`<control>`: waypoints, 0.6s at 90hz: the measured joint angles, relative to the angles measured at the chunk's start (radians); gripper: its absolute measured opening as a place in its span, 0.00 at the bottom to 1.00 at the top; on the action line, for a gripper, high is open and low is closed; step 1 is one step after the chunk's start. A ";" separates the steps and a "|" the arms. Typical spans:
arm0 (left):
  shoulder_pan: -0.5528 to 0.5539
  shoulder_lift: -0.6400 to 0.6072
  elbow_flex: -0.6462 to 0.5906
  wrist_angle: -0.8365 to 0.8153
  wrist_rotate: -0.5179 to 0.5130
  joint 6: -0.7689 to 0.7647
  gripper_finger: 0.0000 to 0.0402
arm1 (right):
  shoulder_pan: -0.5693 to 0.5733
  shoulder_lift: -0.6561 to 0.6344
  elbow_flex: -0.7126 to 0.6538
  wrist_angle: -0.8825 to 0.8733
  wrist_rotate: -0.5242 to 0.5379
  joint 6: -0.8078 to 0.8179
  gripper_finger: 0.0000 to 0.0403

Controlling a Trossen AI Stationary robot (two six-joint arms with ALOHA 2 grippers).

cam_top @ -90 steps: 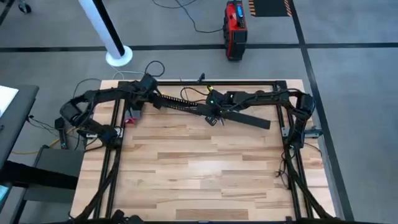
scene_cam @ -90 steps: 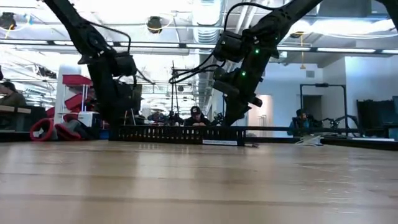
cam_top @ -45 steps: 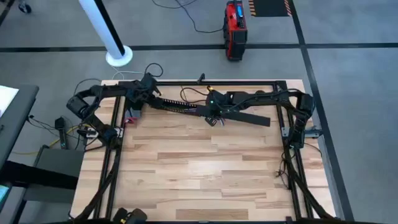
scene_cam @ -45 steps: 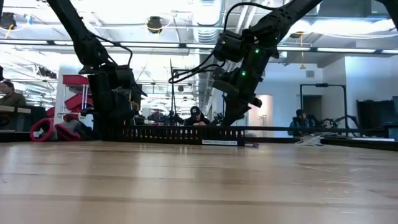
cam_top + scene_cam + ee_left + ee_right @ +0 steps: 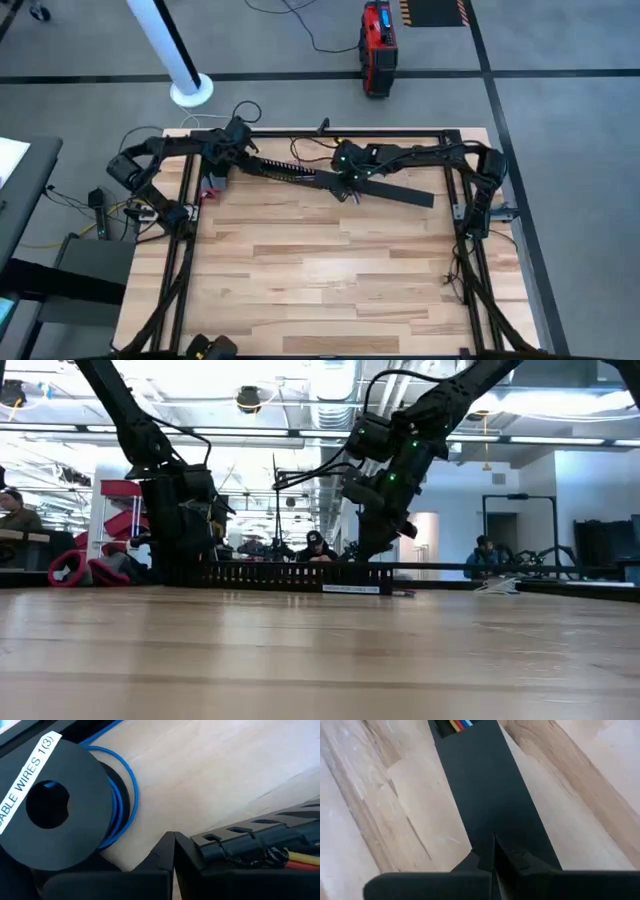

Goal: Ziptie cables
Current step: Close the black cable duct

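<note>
The cables (image 5: 295,857) lie inside the slotted channel (image 5: 285,172), a long black comb-sided piece running across the far part of the table (image 5: 330,270), from far left slanting slightly nearer toward the middle. Red and yellow wire ends show in the channel's open end in the left wrist view, with a black tie or wrap (image 5: 272,854) around them; coloured ends, yellow, red, blue (image 5: 457,724), peek past the flat strip in the right wrist view. Left gripper (image 5: 222,160) sits at the channel's left end, fingers (image 5: 160,860) together with the tips almost touching, right beside the channel end; can't tell if anything is pinched. A black spool (image 5: 50,807) of blue wire, labelled "CABLE WIRES 1(3)", lies just beside that gripper on the table. Right gripper (image 5: 348,180) is down at the middle of the table's far side, over the flat black strip (image 5: 395,190), which slants off to the right. Its fingers (image 5: 485,860) look pressed together on top of the strip; whether they clamp it, can't tell. In the low view people (image 5: 316,546) sit in the room behind.
</note>
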 joint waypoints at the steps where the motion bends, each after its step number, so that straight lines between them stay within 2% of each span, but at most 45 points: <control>1: 0.000 0.000 0.000 0.000 0.000 0.001 0.00 | -0.001 0.000 0.000 0.002 -0.002 -0.001 0.00; 29: -0.002 0.003 -0.001 0.027 0.001 0.023 0.00 | -0.039 0.002 0.000 0.020 -0.049 -0.077 0.00; 54: -0.003 0.004 -0.001 0.036 0.004 0.041 0.00 | -0.029 -0.009 0.053 -0.031 -0.029 -0.250 0.00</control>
